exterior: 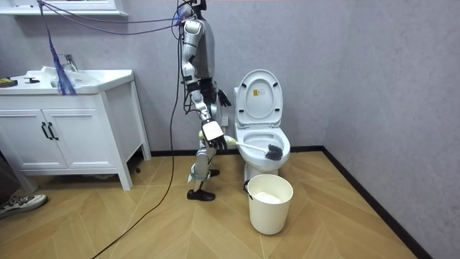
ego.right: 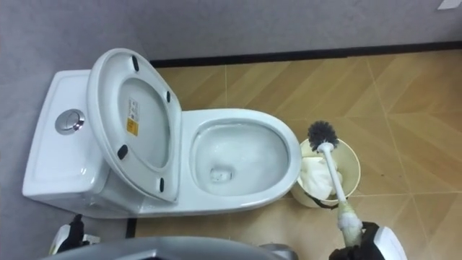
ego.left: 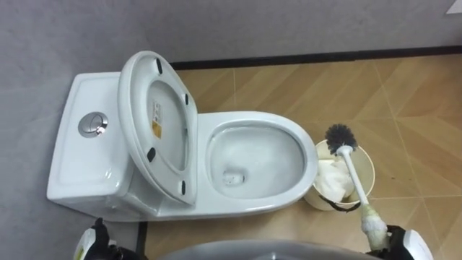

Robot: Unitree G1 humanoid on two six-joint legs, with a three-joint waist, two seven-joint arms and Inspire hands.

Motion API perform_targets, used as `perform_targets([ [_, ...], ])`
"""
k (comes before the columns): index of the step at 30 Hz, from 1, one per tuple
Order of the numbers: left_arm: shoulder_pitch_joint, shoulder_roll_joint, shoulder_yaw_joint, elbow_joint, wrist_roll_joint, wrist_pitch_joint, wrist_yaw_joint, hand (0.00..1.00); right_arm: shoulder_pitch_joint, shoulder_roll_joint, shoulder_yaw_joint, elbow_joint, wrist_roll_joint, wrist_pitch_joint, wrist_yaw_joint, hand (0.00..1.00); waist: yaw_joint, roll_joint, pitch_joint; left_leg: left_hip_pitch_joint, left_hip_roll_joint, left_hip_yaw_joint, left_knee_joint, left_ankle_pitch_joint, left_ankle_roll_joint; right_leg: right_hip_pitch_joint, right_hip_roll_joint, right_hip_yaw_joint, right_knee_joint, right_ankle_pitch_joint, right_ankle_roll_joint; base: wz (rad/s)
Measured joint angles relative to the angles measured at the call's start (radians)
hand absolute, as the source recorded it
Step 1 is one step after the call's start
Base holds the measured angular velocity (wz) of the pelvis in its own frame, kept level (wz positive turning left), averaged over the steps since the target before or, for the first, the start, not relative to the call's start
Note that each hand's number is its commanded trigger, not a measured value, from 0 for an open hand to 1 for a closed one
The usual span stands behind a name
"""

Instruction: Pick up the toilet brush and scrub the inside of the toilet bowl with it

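Observation:
The white toilet (ego.left: 289, 133) stands with its seat and lid (ego.left: 162, 123) raised against the tank and the bowl open. My right hand (ego.left: 401, 242) at the lower right edge is shut on the pale handle of the toilet brush (ego.left: 354, 177). The brush's dark bristle head (ego.left: 339, 137) hangs above the rim of a cream bin (ego.left: 368, 162), just beside the bowl's front. In the room view I stand at the toilet's side, holding the brush (exterior: 274, 152) out level by the bowl's front. My left hand (ego.left: 90, 245) peeks in at the lower left edge.
The bin (exterior: 270, 203) with white paper inside stands on the wood floor right in front of the toilet. A round flush button (ego.left: 92, 124) sits on the tank. A white vanity cabinet (exterior: 68, 122) stands at the room view's left, with a person's shoe (exterior: 18, 203) beside it.

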Motion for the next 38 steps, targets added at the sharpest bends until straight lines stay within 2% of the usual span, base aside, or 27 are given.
perform_targets([
  [13, 0.001, 0.0, 0.0, 0.001, 0.0, 0.006, -0.013, 0.0, -0.009, 0.0, 0.0, 0.013, 0.077, 0.01, 0.023, 0.0, 0.001, -0.002, 0.0015, 0.0, -0.001, -0.002, -0.001, 0.0, 0.0, 0.0, 0.0, 0.004, -0.003, 0.0, 0.0, 0.0],
  [20, -0.012, 0.0, 0.0, 0.009, -0.008, 0.01, -0.024, 0.0, -0.031, 0.0, 0.0, 0.049, 0.114, 0.028, 0.024, 0.0, 0.0, -0.009, 0.0024, 0.001, -0.002, -0.004, -0.001, 0.0, 0.0, 0.007, 0.0, -0.001, -0.017, 0.0, 0.0, 0.02],
  [26, -0.011, -0.001, 0.001, 0.013, 0.014, 0.035, -0.057, 0.0, -0.048, 0.002, -0.032, 0.121, 0.116, 0.031, 0.05, 0.0, -0.005, -0.009, 0.0023, -0.001, -0.002, -0.007, -0.001, 0.0, 0.0, 0.009, -0.001, -0.006, -0.017, 0.0, 0.0, 0.01],
  [33, -0.013, -0.001, 0.002, 0.022, 0.032, 0.043, -0.076, 0.0, -0.054, 0.004, -0.042, 0.199, 0.174, 0.07, 0.11, 0.0, -0.007, -0.01, 0.0018, 0.007, -0.004, -0.022, 0.0, 0.0, 0.0, 0.025, -0.001, -0.018, -0.015, 0.0, 0.0, 0.05],
  [38, -0.023, -0.002, 0.004, 0.041, 0.033, 0.05, -0.109, 0.0, -0.064, 0.004, -0.077, 0.199, 0.218, 0.074, 0.136, 0.0, -0.005, -0.012, 0.0021, 0.015, -0.003, -0.022, 0.0, 0.0, 0.0, 0.032, -0.001, -0.017, -0.014, 0.0, 0.0, 0.0],
])
